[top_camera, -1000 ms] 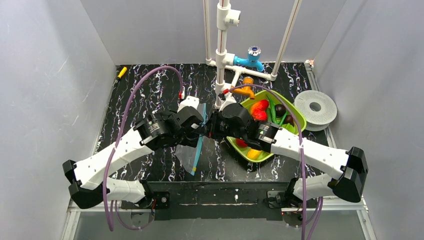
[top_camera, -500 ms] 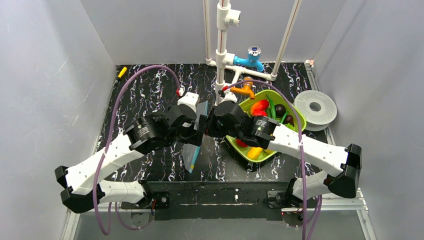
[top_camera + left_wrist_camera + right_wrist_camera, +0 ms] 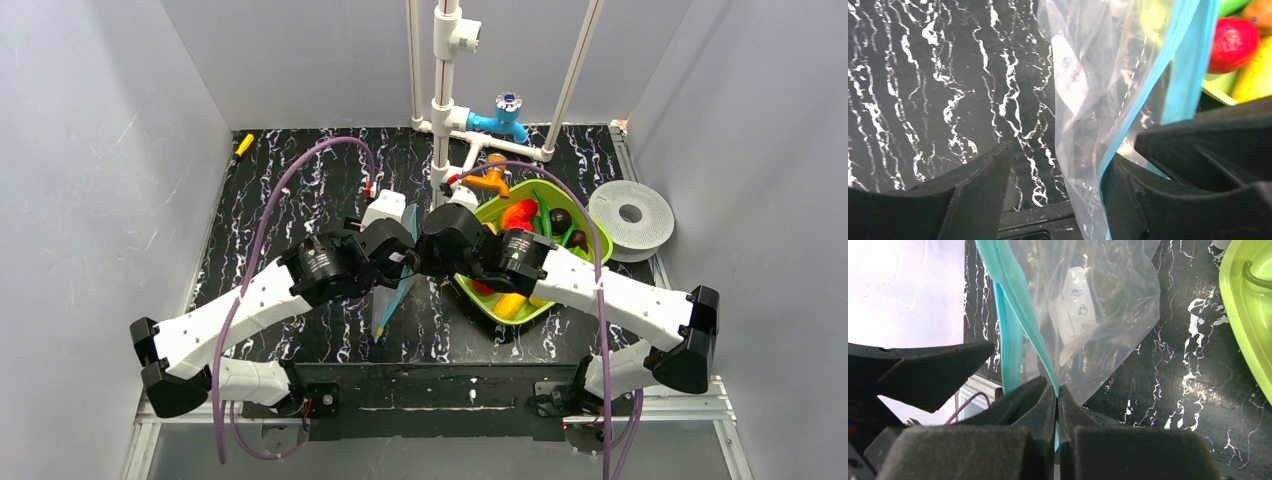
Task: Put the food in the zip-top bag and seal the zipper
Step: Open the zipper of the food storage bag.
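Observation:
The clear zip-top bag (image 3: 388, 300) hangs edge-on above the black table between my two grippers. My right gripper (image 3: 1057, 395) is shut on one strip of the light-blue zipper (image 3: 1013, 280), and the bag (image 3: 1098, 315) with its white label (image 3: 1075, 305) hangs beyond it. My left gripper (image 3: 1055, 190) is open, with the bag (image 3: 1098, 90) between its jaws and the zipper (image 3: 1168, 65) lying against the right finger (image 3: 1148, 200). The food stays in the lime-green tray (image 3: 592, 238): a red piece (image 3: 518, 213), a yellow one (image 3: 508, 305) and a brown one (image 3: 560, 215). The bag looks empty.
A white pipe frame with a blue tap (image 3: 508, 108) stands at the back, with an orange piece (image 3: 493, 177) near it. A white perforated disc (image 3: 630, 215) lies right of the tray. A small yellow item (image 3: 243, 143) lies back left. Grey walls close in both sides.
My right gripper has stayed in place with the zipper. My left arm drew back and then returned to the bag, which now hangs more edge-on.

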You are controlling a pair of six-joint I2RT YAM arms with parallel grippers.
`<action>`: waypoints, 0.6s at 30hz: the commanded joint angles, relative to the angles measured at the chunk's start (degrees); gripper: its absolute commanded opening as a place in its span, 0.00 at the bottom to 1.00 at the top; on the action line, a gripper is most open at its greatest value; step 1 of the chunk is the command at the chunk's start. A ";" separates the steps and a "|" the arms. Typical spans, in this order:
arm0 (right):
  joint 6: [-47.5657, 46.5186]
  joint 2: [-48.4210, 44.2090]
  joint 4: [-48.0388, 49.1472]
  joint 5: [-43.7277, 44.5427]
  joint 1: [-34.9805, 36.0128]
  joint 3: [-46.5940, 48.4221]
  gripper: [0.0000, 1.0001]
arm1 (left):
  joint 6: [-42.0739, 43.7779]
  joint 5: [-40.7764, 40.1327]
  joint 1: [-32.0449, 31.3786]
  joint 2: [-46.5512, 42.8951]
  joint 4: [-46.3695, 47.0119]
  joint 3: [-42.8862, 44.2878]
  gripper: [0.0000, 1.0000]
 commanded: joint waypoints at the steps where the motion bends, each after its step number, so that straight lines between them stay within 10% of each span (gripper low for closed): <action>1: 0.72 -1.39 -1.16 1.66 0.40 2.17 0.01 | -1.01 -7.02 -0.13 0.89 -2.83 1.38 0.57; 18: -0.58 -1.47 2.10 -1.19 0.36 0.15 0.01 | -0.14 1.72 -0.13 0.16 -2.40 4.69 0.51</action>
